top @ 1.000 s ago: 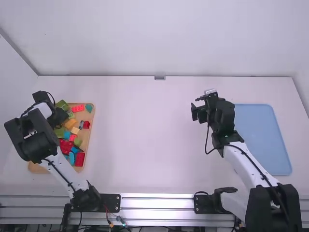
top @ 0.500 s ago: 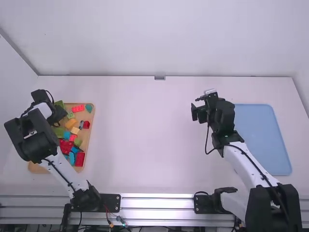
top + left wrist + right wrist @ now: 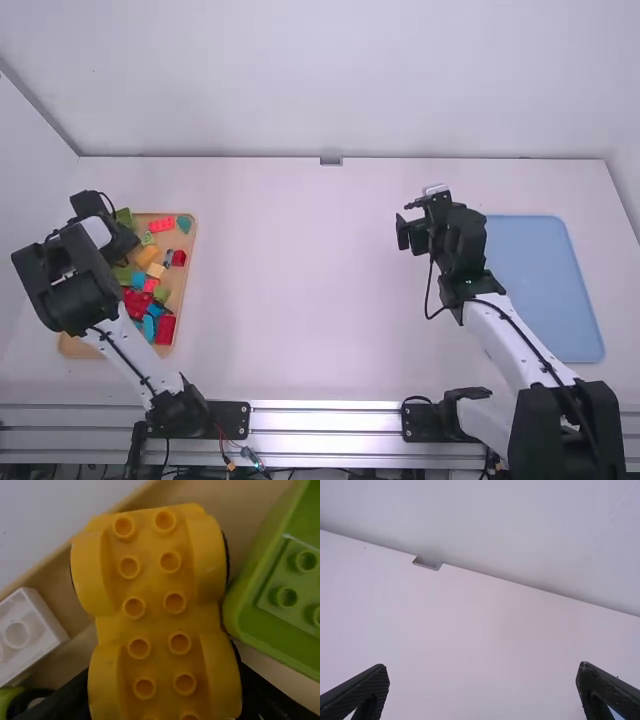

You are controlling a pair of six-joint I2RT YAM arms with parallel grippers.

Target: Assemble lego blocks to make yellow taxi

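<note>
tray (image 3: 191, 250) of pale wood in the high view, heaped with glossy bricks (image 3: 135, 302); picking the first part seems the step in hand.

in the left wrist view, the left gripper (image 3: 164, 672) appears to pinch the yellow car base (image 3: 154, 602) by its sides, in the tray. next calls for a straight lift, then building. its plastic is smooth, with hollow round studs (image 3: 134, 608) and curved fenders (image 3: 210, 560).

in the right wrist view, the right gripper (image 3: 483, 666) has ridged fingers (image 3: 367, 685) spread wide above matte table (image 3: 470, 630).
</note>
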